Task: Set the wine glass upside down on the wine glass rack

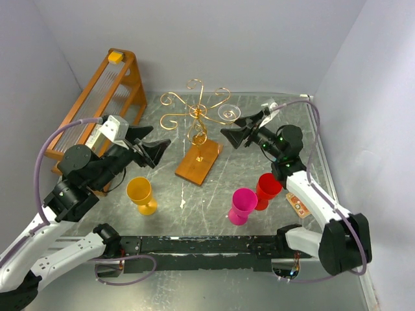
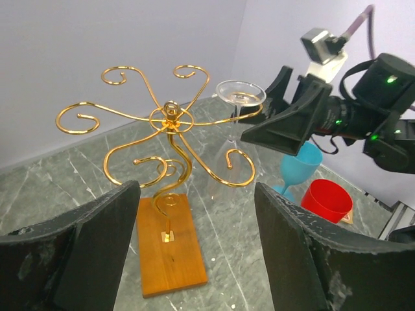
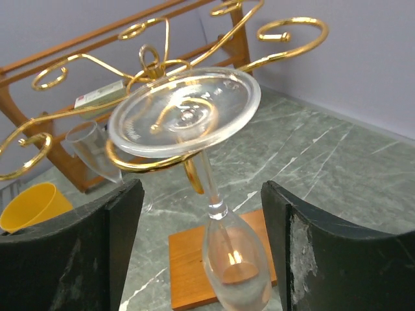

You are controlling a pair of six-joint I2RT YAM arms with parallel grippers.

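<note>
The clear wine glass (image 1: 227, 114) hangs upside down from a right-hand scroll arm of the gold wire rack (image 1: 196, 114), which stands on a brown wooden base (image 1: 199, 162). In the right wrist view its foot (image 3: 185, 110) rests on a gold loop and the bowl (image 3: 237, 259) hangs below. My right gripper (image 1: 235, 129) is open, its jaws on either side of the glass without touching it (image 3: 201, 188). My left gripper (image 1: 157, 150) is open and empty, left of the rack and facing it (image 2: 196, 194). The left wrist view shows the rack (image 2: 170, 116) and the hanging glass (image 2: 240, 92).
A tall orange-brown slatted frame (image 1: 104, 97) stands at the back left. A yellow goblet (image 1: 141, 193) stands front left, a pink cup (image 1: 242, 205) and a red cup (image 1: 267, 189) front right. A blue goblet (image 2: 299, 165) stands behind the red cup. Walls close in on three sides.
</note>
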